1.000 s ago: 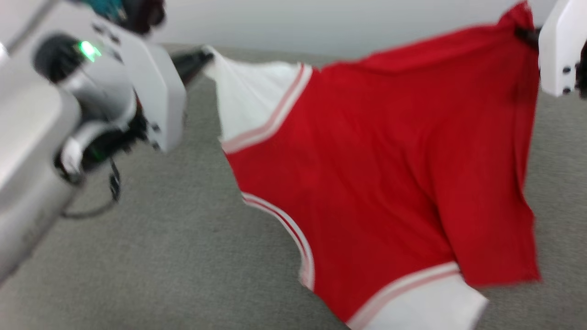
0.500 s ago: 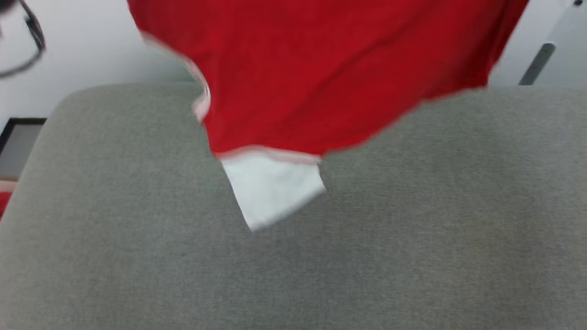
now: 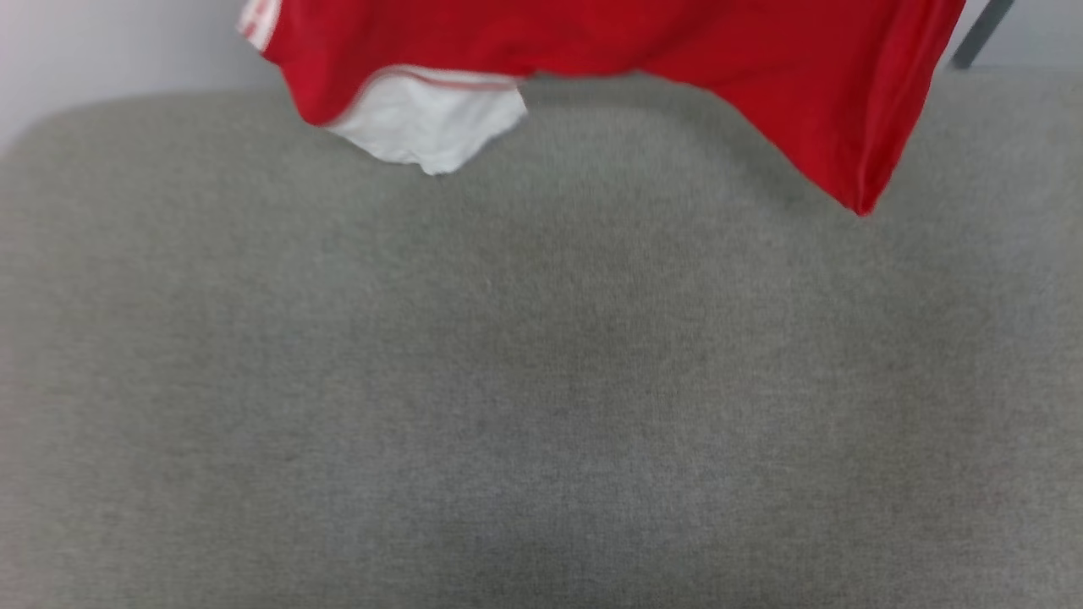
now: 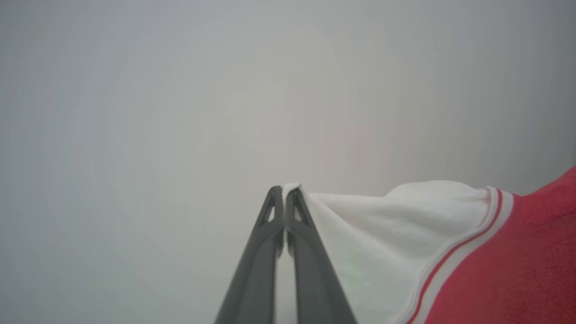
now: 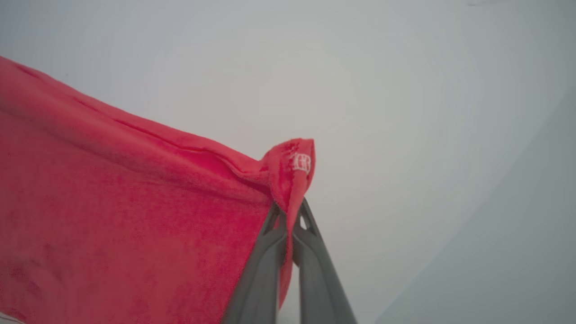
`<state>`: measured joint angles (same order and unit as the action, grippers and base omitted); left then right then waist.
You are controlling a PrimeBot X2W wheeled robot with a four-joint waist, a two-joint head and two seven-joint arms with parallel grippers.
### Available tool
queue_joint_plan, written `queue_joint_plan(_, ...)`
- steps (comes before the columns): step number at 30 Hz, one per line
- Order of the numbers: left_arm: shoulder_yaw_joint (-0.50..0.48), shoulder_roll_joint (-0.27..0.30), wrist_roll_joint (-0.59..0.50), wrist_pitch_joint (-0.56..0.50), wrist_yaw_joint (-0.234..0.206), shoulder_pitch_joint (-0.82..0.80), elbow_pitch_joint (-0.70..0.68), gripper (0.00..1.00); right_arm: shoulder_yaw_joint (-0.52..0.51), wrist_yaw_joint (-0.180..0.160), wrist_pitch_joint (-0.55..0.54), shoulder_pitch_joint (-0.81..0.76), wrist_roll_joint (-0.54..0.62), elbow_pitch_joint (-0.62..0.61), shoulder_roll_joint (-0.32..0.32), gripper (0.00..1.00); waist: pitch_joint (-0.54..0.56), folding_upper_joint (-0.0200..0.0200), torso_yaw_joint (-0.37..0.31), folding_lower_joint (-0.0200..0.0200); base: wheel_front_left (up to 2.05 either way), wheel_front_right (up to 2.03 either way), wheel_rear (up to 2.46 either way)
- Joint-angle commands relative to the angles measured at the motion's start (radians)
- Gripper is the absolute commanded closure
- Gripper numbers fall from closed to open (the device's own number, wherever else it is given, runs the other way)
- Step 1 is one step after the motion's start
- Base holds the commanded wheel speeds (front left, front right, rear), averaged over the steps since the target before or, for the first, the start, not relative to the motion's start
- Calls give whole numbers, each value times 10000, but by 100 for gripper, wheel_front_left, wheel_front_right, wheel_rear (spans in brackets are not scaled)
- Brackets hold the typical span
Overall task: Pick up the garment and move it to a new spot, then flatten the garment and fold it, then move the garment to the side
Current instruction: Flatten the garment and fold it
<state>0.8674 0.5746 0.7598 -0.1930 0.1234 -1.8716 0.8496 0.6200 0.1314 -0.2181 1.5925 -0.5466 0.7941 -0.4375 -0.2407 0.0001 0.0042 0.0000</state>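
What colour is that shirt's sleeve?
The sleeve is white with red-striped trim, clearest in left wrist view.

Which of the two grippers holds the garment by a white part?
The left gripper: it is shut on the tip of a white sleeve of the garment. The right gripper pinches a red corner instead.

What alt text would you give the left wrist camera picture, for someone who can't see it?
The left gripper, jaws shut, pinches the garment by the tip of its white sleeve. The sleeve stretches to the lower right, past red-and-white striped trim, into red cloth. The background is plain pale grey.
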Motion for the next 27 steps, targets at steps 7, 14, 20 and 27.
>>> queue_joint_plan(7,-60,-509,-662,1496,-430,-1583,1303,100,-643,-14,2555,1223,1623,1200,493,100,-2622,-1,-481,0,0,0,0)
queue_joint_plan(14,-317,-1150,-922,3180,-672,-3250,2280,100,-2167,-14,4550,2298,3820,2528,1186,100,-4040,-1,-401,0,0,0,0)
queue_joint_plan(20,-542,-1687,-689,4073,-527,-3780,2852,100,-3370,-14,4804,2226,5246,2775,1554,100,-5011,-1,-38,0,0,0,0)
queue_joint_plan(27,-363,-2127,-571,4370,-152,-2955,3403,100,-4456,-14,4825,1527,6315,2790,1981,100,-5672,-1,373,0,0,0,0)
